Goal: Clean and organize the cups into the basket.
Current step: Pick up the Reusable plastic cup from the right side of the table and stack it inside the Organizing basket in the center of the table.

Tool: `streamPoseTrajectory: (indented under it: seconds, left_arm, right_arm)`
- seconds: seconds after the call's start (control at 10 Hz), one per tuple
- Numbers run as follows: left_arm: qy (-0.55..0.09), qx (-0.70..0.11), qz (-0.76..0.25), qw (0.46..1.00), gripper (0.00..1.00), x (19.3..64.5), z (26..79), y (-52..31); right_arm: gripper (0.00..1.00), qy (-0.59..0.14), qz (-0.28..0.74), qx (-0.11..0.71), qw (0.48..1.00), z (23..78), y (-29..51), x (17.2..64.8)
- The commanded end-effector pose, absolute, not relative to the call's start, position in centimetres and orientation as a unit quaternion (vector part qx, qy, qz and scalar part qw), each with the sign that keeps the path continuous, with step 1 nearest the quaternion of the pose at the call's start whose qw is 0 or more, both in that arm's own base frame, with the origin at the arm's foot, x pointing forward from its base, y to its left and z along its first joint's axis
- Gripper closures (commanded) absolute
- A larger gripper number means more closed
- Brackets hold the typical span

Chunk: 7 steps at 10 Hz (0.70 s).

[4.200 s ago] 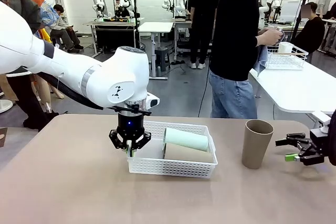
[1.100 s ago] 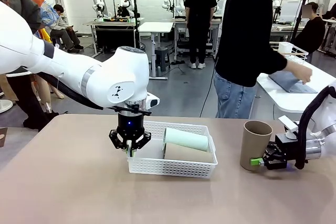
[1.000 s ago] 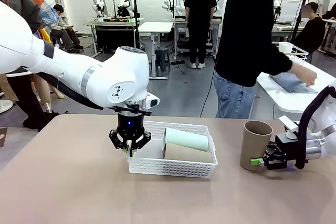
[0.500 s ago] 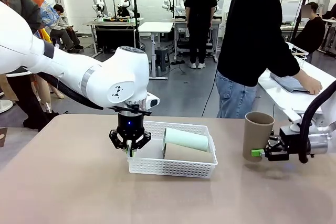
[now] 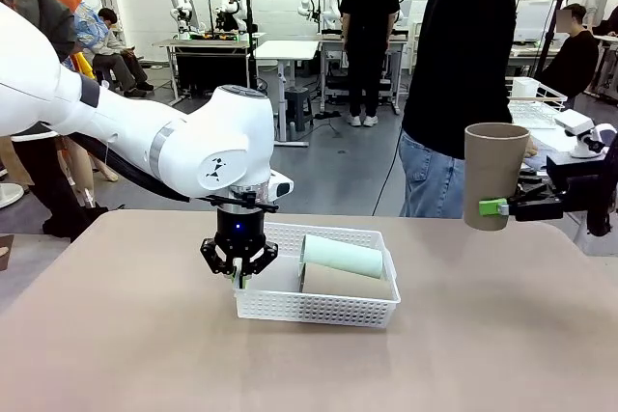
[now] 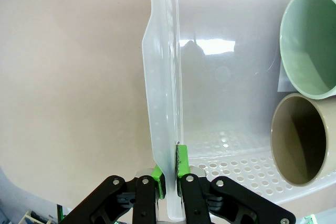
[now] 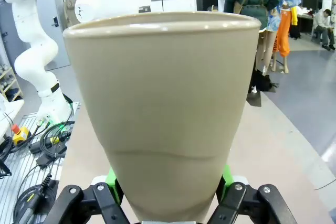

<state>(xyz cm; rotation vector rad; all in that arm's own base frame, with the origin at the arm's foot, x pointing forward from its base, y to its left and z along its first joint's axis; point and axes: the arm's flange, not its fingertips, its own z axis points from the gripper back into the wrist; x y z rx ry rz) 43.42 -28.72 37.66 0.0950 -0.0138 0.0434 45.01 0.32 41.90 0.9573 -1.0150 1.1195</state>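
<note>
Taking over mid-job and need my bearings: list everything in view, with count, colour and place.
table: one, tan, under the basket.
basket: one, white, perforated, mid-table.
mint green cup: one, lying on its side in the basket.
tan cup: one, lying in the basket beside the mint one.
raised tan cup: one, upright, in the air at the table's right end.
person: one, black top, jeans, far side.
left gripper: black, green pads, shut on the basket's left rim.
right gripper: same colours, shut on the raised tan cup.

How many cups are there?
3. A mint green cup and a tan cup lie side by side in the basket; a second tan cup is held in the air by the right fingers. None looks hidden.
</note>
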Motion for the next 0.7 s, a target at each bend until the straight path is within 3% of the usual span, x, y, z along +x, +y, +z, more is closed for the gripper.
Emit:
streamPoseTrajectory:
  seconds: [0.0, 0.4, 0.5, 0.6]
  left_arm:
    - [-0.009, 0.046, 0.022, 0.999, 1.00, 43.4, 37.9, -28.8]
    - [-0.009, 0.046, 0.022, 0.999, 1.00, 43.4, 37.9, -28.8]
    - [-0.009, 0.046, 0.022, 0.999, 1.00, 43.4, 37.9, -28.8]
    - [-0.009, 0.046, 0.022, 0.999, 1.00, 43.4, 37.9, -28.8]
  right_arm:
    - [0.34, -0.439, 0.485, 0.422, 0.627, 41.0, 0.3, 45.2]
    - [0.34, -0.439, 0.485, 0.422, 0.627, 41.0, 0.3, 45.2]
    - [0.20, -0.438, 0.484, 0.422, 0.629, 41.1, 0.3, 45.2]
    - [0.20, -0.417, 0.567, 0.370, 0.607, 43.8, 4.2, 43.5]
